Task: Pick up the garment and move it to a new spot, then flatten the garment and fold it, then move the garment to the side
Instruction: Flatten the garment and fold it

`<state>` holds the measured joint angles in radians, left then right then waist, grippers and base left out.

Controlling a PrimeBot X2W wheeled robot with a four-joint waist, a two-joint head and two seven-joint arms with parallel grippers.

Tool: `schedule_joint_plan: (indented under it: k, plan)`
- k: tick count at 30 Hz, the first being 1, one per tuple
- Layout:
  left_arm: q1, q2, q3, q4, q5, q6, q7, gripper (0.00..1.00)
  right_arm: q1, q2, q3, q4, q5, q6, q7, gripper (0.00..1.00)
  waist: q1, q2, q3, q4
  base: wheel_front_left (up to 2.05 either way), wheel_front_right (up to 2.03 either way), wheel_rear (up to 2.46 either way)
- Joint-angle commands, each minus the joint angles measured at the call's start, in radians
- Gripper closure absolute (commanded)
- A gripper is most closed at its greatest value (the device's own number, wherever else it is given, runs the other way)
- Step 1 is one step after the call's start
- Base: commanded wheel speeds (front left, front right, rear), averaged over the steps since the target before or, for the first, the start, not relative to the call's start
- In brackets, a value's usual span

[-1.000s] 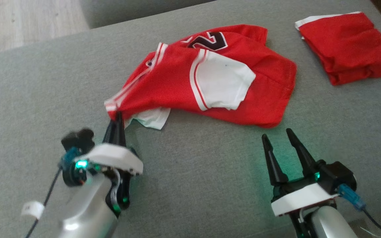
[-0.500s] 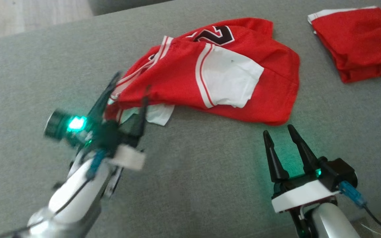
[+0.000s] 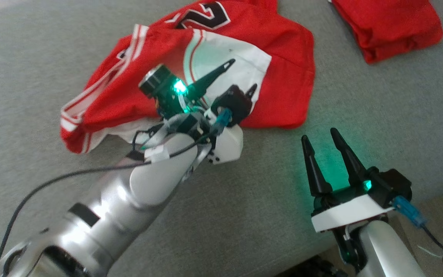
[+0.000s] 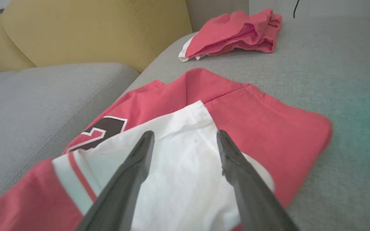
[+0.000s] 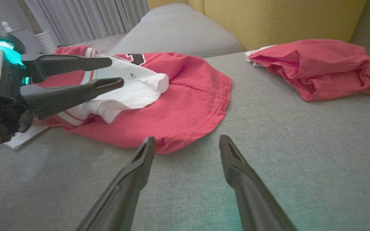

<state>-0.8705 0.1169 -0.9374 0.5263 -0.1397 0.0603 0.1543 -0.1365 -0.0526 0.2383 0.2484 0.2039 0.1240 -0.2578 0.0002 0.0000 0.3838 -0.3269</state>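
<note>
Head view, Jo: what's the layout, big to small?

Jo: Grey sofa seat (image 3: 33,57) under everything, yellow backrest (image 4: 92,29) along the far side. Red jersey (image 3: 287,77) lies rumpled mid-seat toward the far edge, number patch up, white panel (image 3: 214,48) on top. Second red garment (image 3: 390,27), folded, far right, well apart from the jersey.

Sam: Arms?

Jo: Left gripper (image 3: 241,75) hangs over the white panel, fingers spread, nothing between them. Right wrist view has its lower finger close over the cloth; contact, can't tell. Right gripper (image 3: 320,135) near right, over bare seat, fingers spread too, empty, tips just short of the jersey's near hem.

Sam: Jersey flat?

Jo: No. Left end bunched, white fabric poking out under the near-left edge, striped trim curled.
</note>
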Motion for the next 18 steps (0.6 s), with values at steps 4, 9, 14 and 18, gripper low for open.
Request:
schedule_joint_plan:
  k: [4,9,14,18]
  plan:
    - [-0.11,-0.043,0.024,0.092,-0.017,0.001,0.007,0.0,-0.037,0.002,0.033,-0.03,0.015,0.007,-0.004,0.0,-0.0002,0.0,0.081,-0.072,0.0,0.0,0.0]
    - [-0.14,-0.058,0.013,0.167,-0.031,0.005,-0.005,0.0,-0.044,0.002,0.044,-0.033,0.033,0.007,-0.004,0.0,-0.0002,0.0,0.098,-0.092,0.0,0.0,0.0]
    - [-0.166,-0.065,-0.01,0.212,-0.048,0.002,-0.044,0.0,-0.047,0.002,0.049,-0.032,0.044,0.007,-0.004,0.0,-0.0002,0.0,0.101,-0.103,0.0,0.0,0.0]
    - [-0.19,-0.066,-0.034,0.231,-0.058,0.009,-0.067,0.0,-0.049,0.002,0.056,-0.028,0.049,0.007,-0.004,0.0,-0.0002,0.0,0.098,-0.113,0.0,0.0,0.0]
